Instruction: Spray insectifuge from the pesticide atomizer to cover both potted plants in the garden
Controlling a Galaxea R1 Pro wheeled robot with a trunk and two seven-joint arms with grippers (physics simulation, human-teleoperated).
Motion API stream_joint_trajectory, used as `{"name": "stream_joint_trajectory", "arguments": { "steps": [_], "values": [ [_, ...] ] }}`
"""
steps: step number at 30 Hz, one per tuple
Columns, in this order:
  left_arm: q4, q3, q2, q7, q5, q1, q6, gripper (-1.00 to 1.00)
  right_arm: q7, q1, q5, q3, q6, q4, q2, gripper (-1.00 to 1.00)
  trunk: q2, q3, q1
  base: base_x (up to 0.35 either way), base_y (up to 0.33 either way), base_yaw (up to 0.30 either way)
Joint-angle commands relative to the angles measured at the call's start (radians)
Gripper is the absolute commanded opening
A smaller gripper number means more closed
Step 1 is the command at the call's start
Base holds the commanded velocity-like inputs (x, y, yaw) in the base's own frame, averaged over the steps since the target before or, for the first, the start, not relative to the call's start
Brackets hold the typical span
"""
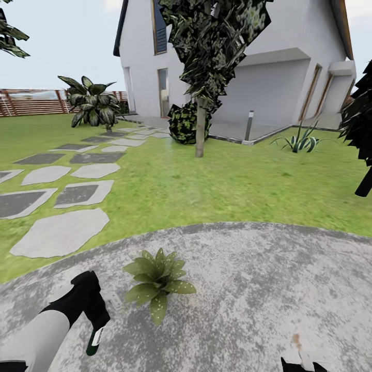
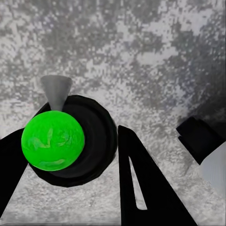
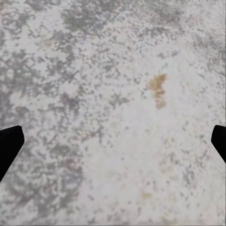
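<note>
Pesticide atomizer (image 1: 96, 336), a slim dark green-black spray bottle with a white label, hangs nozzle-up from the robot's left gripper (image 1: 93, 318) over the round grey stone patio (image 1: 268, 289) of the garden. In the left wrist view the black fingers (image 2: 141, 183) press in on the bottle's dark round body (image 2: 92, 136) from either side, its bright green end (image 2: 52, 140) facing the camera and a pale grey cone-shaped nozzle part (image 2: 56, 92) jutting beyond it. The grip appears chosen to keep the spray end pointed away from the ground, ready to be swung over foliage.

Just beside the left gripper, a little ahead and toward the robot's right, sits one potted plant (image 1: 157, 281), a low rosette of broad pointed green leaves; its pot is hidden under them. A second small rosette cannot be made out.

The label on the bottle is too small to read; no brand or writing is legible.

The right gripper (image 1: 302, 367) hovers low over bare, mottled patio with a faint brown stain (image 3: 157, 89); its black fingertips (image 3: 8, 143) stand spread wide, holding nothing.

Pale stepping stones (image 1: 59, 232) cross the green lawn (image 1: 232, 181) toward the white house (image 1: 268, 67), well beyond both grippers.
</note>
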Motion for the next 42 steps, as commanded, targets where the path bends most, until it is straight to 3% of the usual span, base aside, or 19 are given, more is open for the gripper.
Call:
{"name": "stream_joint_trajectory", "arguments": {
  "steps": [1,6,15,22,32,42],
  "values": [
    [0.001,-0.003,0.001,-0.004,-0.002,0.0,0.01,-1.0,0.008,-0.001,0.006,-0.008,-0.004,-0.001,0.001,1.0,0.0,-0.001,0.0,0.102,0.316,0.0],
    [0.01,-0.004,0.0,0.039,-0.001,0.001,0.01,-1.0,0.008,-0.001,0.006,-0.008,-0.004,-0.001,0.001,1.0,0.0,-0.001,0.0,0.141,0.303,-0.072],
    [0.066,-0.006,-0.002,0.056,-0.009,0.001,0.008,-1.0,0.008,-0.001,0.006,-0.008,-0.004,-0.001,0.001,1.0,0.0,-0.001,0.0,0.062,0.079,-0.165],
    [0.141,-0.005,0.002,0.141,0.003,0.001,0.007,-1.0,0.008,-0.001,0.006,-0.008,-0.004,-0.001,0.001,1.0,0.0,-0.001,0.0,0.0,0.0,-0.003],
    [0.054,-0.005,-0.01,0.113,0.003,-0.01,0.009,-1.0,0.008,-0.001,0.005,-0.009,-0.004,-0.001,0.001,1.0,0.0,0.002,0.0,0.0,0.0,-0.147],
    [0.046,-0.009,-0.009,0.103,-0.007,-0.007,0.008,-1.0,0.008,-0.001,0.006,-0.008,-0.004,0.0,0.001,1.0,0.0,0.003,0.0,-0.187,0.192,-0.104]
  ]
}}
